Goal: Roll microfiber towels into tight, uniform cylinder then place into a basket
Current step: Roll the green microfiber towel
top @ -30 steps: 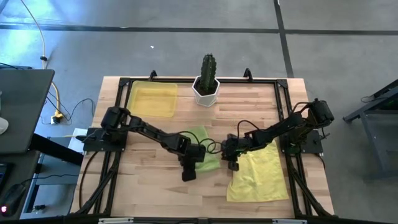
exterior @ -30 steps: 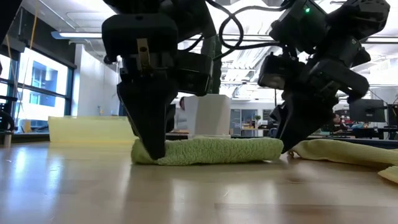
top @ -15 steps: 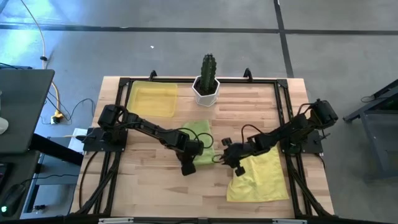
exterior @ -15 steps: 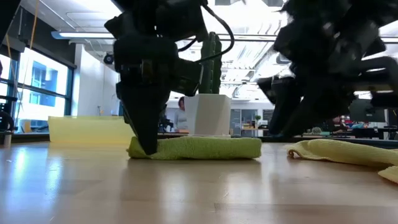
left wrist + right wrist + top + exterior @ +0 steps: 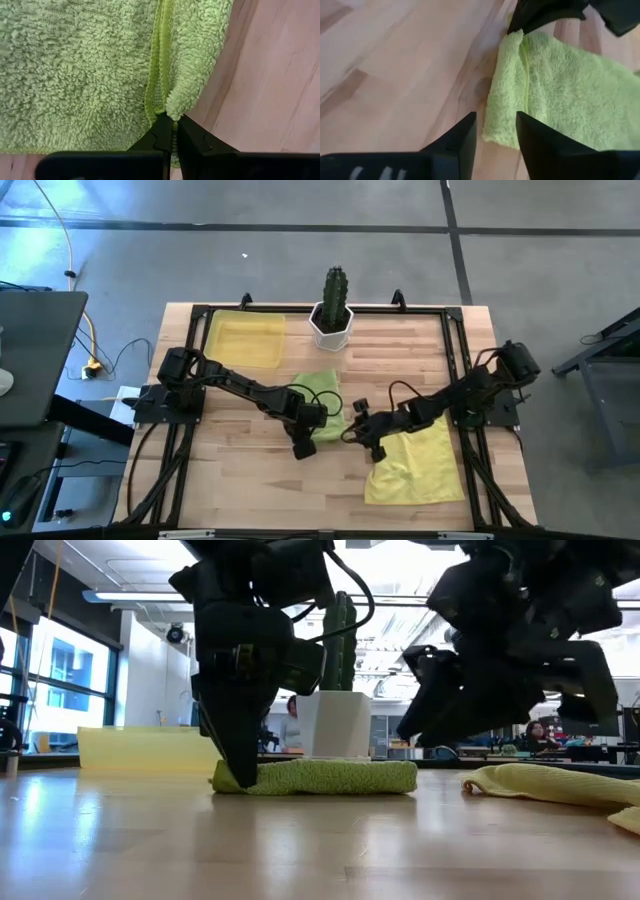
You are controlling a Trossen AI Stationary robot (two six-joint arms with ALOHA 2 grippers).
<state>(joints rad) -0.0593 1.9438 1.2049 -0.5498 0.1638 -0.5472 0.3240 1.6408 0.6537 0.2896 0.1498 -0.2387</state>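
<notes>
The lime green towel (image 5: 320, 402) lies folded on the table's middle and also shows in the low view (image 5: 320, 777). My left gripper (image 5: 173, 124) stands at its near left corner (image 5: 303, 442), shut on its edge. My right gripper (image 5: 495, 134) is open and hovers above the towel's near right corner (image 5: 362, 435), touching nothing. The pale yellow towel (image 5: 415, 465) lies spread flat at the near right. The yellow basket (image 5: 245, 340) sits at the far left. My left gripper pinches the green towel's folded-over near edge (image 5: 172, 111) between its two fingertips, beside the hem seam. The fingers come from above, pointing down (image 5: 243, 770). The towel lies on the table, its pinched edge bunched up a little.
A white pot with a green cactus (image 5: 332, 318) stands at the far middle, just beyond the green towel. A black frame (image 5: 455, 360) runs around the tabletop. Bare wood shows at the near left (image 5: 230, 480).
My right gripper has risen off the table at the green towel's right end and tipped, now hovering. My left gripper has gone a little toward the far edge, drawing the towel's near edge with it; the towel now lies farther back.
</notes>
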